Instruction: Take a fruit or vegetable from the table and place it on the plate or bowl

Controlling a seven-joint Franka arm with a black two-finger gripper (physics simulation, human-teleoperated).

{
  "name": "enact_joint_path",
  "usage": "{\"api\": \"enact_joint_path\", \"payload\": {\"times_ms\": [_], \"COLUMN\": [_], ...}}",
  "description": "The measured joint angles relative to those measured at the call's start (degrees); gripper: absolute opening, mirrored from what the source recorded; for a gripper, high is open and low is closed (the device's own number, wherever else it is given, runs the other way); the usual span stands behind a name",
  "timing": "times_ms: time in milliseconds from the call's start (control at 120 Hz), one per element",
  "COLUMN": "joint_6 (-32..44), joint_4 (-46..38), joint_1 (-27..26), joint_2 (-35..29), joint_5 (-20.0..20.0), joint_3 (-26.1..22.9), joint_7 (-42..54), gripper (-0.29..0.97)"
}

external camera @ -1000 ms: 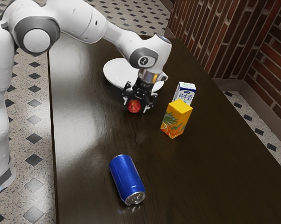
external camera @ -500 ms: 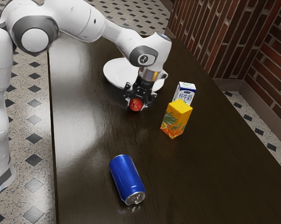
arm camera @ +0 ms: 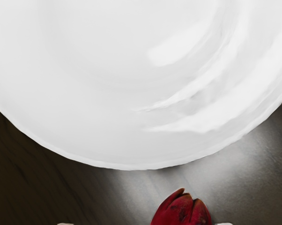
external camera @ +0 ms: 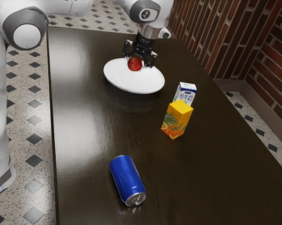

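In the exterior view, your gripper (external camera: pixel 139 61) is clamped on the red fruit (external camera: pixel 134 64), one finger on either side, and holds it in the air over the white plate (external camera: pixel 131 83) at the far end of the dark counter (external camera: pixel 85 122). From this angle the fruit looks closer to the plate's far rim than to its centre. The milk carton (external camera: pixel 185 92) and the juice carton (external camera: pixel 177 119) stand close together toward the exterior view's right. The blue can (external camera: pixel 127 180) lies on its side nearer the camera, so nothing crowds your path. In the wrist view, the plate (arm camera: pixel 131 70) spreads wide ahead of the hand. The fruit (arm camera: pixel 181 212) sits just under the gripper, with a band of bare counter (arm camera: pixel 38 187) showing between it and the plate's rim. Read that as a cue to bring the hand further in over the plate's shallow middle before you descend. Come down slowly until the fruit is just above the surface, and only then let the fingers part. A round fruit dropped from height, or set near the rim, could roll off.
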Motion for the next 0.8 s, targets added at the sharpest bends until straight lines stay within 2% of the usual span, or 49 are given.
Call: {"api": "enact_joint_path", "payload": {"times_ms": [117,167,233,408,633,800], "joint_6": [-0.6,-0.5,-0.1,0.6,1.0,1.1], "joint_4": [3.1,3.4,3.6,6.9,7.4,7.4], "joint_1": [13.4,16.4,16.7,19.1,19.6,19.3], "joint_2": [5.1,6.6,7.4,9.8,11.0,11.0], "joint_5": [0.2,0.1,0.2,0.5,0.6,0.5], "joint_3": [-0.1,-0.3,-0.7,-5.7,-6.8,-6.8], "joint_7": [6.6,9.1,12.2,18.8,24.9,28.2], "gripper": [0.34,0.33,0.33,0.33,0.33,0.56]}}
